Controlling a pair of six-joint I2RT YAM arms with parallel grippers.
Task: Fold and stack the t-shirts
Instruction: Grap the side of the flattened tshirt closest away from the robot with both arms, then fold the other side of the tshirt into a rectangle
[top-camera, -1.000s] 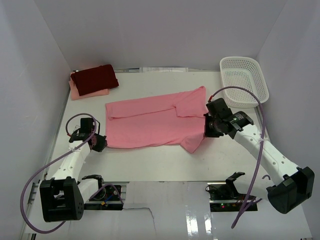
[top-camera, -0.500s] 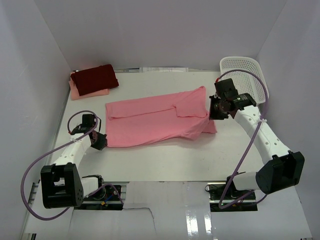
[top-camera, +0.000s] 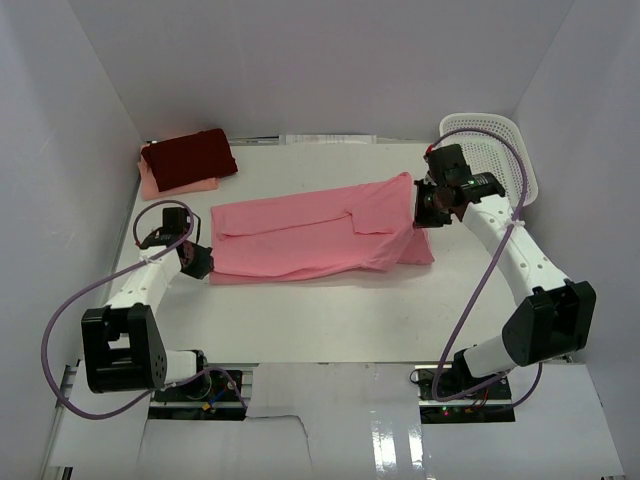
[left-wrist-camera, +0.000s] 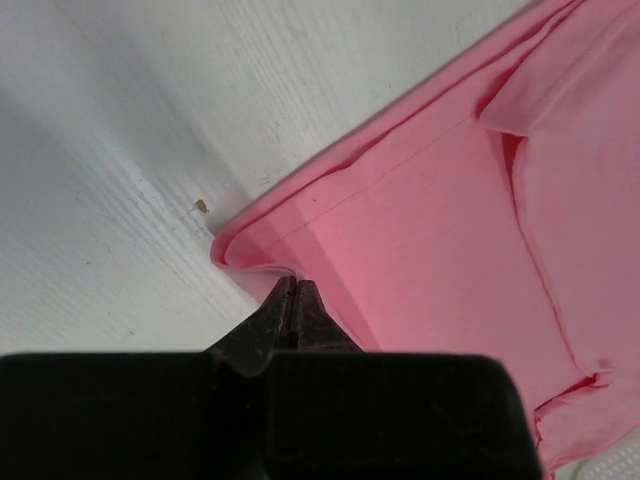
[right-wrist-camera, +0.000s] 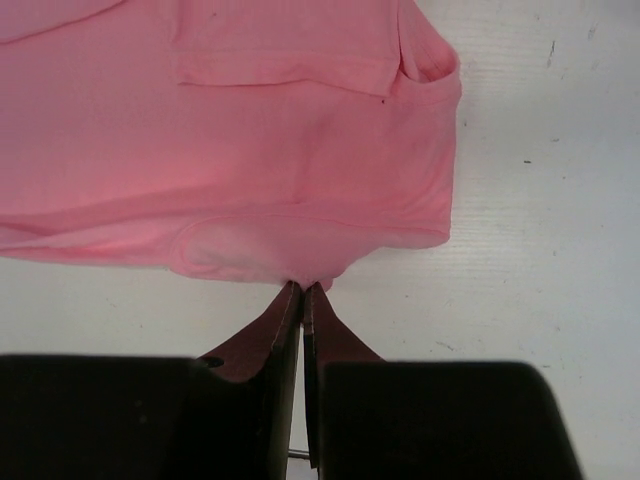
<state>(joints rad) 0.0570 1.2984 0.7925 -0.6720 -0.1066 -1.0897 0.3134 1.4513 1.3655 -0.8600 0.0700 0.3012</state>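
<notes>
Nearest you, the table (top-camera: 330, 310) is showing bare white in front of the shirt. Your left gripper (top-camera: 205, 268) is sitting low at the near-left corner of the pink shirt (top-camera: 310, 235). Its jaws are clenched on that corner. In the left wrist view the tips are pressing together right at a rolled fold of cloth, and the hem is running away up to the right.

The pink shirt is lying across the middle of the table, long side left to right. A sleeve is folded over on top near its right end. The near edge is looking doubled.

Your right gripper (top-camera: 422, 212) is at the shirt's right end, farther back than the left one. Its jaws are clamped tight too, pinching the cloth edge. In the right wrist view the tips are biting the hem, where a paler patch of cloth is turning up.

Past it, the basket (top-camera: 490, 135) is sitting at the far right corner, apart from the shirt. At the far left corner, the maroon shirt (top-camera: 190, 157) is lying folded on top of the peach shirt (top-camera: 152, 186), well apart from the pink one.
</notes>
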